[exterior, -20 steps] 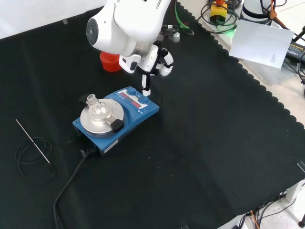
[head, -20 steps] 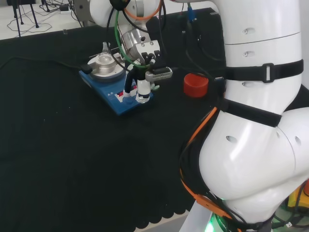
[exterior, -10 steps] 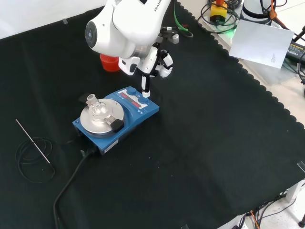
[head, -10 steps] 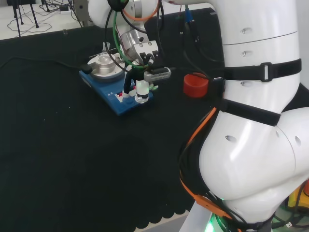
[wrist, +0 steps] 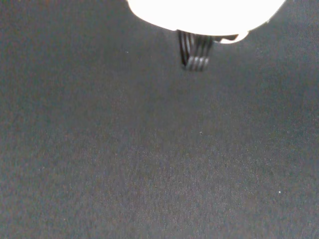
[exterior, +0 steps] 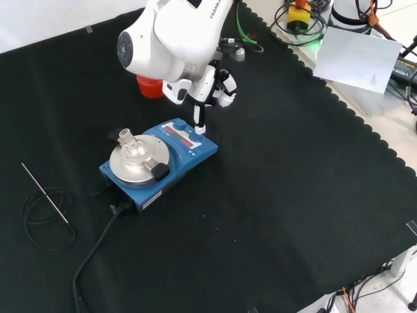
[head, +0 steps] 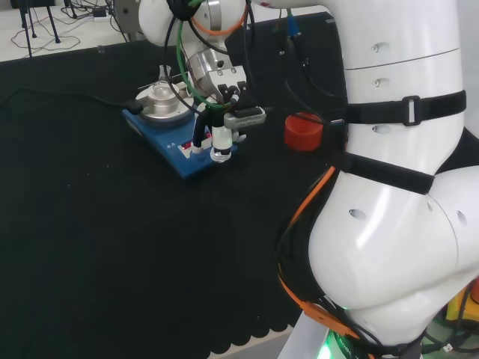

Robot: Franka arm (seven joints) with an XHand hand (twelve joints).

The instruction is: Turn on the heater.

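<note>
Head view: the hand (head: 218, 112) hangs over the near right corner of the blue heater (head: 179, 142), one finger pointing straight down to its control panel and the rest curled in. A small flask (head: 162, 88) sits on the heater's plate.

Front view: the fingertip (exterior: 199, 128) meets the heater (exterior: 186, 156) at its far corner; a red cup (exterior: 150, 86) stands beyond.

Wrist view: black cloth (wrist: 149, 164).

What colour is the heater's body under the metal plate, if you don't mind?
Blue; the heater shows it best in the front view.
</note>
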